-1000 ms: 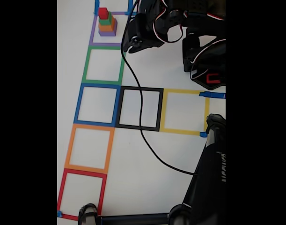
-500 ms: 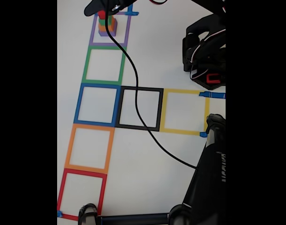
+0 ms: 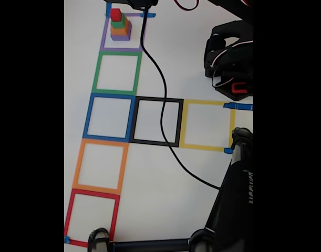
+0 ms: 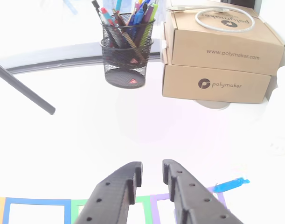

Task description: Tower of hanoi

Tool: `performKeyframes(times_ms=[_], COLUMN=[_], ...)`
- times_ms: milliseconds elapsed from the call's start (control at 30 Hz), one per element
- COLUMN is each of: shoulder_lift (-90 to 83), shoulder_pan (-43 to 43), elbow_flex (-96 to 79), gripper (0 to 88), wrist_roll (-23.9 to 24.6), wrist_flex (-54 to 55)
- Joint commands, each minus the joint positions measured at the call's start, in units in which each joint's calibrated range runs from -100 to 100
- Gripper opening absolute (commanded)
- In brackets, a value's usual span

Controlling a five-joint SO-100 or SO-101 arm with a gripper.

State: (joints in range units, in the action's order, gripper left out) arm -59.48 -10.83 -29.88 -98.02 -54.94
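Observation:
A small tower of blocks [image 3: 120,26], red on top with green, orange and purple below, stands inside the purple tape square [image 3: 104,42] at the top left of the fixed view. The arm's dark front end [image 3: 133,4] hangs at the top edge, just beyond and to the right of the tower, not touching it. In the other view my gripper [image 4: 151,170] reaches up from the bottom edge. Its two black fingers [image 4: 119,191] stand a little apart with nothing between them, above the green and purple tape squares. The tower is out of that view.
A column of purple, green [image 3: 117,72], blue, orange and red tape squares runs down the white table, with black [image 3: 156,121] and yellow squares beside the blue one. A black cable [image 3: 161,115] crosses them. The arm's base [image 3: 231,63] and a black stand [image 3: 236,199] are at the right. A pen cup [image 4: 126,51] and cardboard boxes [image 4: 217,56] stand beyond.
The arm swung from beside the green square up to the tower, briefly covered the red block, then moved further past it to the frame's top edge. The tower has not moved.

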Motion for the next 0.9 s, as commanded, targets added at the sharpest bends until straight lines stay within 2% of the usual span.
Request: performKeyframes(times_ms=[0,300,400,433,467,600,767,867], shoulder_lift=[-4.8,-9.0,-9.4,-9.4,-9.2,-8.4,-4.8,-2.4], shoulder_pan=[-1.7,-9.9,-12.0,-12.8,-13.6,-15.7,-18.9,-20.0], elbow_flex=[-5.6,-19.8,-24.5,-25.7,-27.4,-34.0,-45.7,-47.6], gripper=[0.0,1.8,10.8,20.7,35.1,34.3,36.1,35.8], wrist_roll=[-2.0,-2.0,-2.0,-2.0,-2.0,-2.0,-2.0,-2.0], wrist_flex=[4.1,11.3,15.7,17.0,19.2,28.3,47.3,51.1])
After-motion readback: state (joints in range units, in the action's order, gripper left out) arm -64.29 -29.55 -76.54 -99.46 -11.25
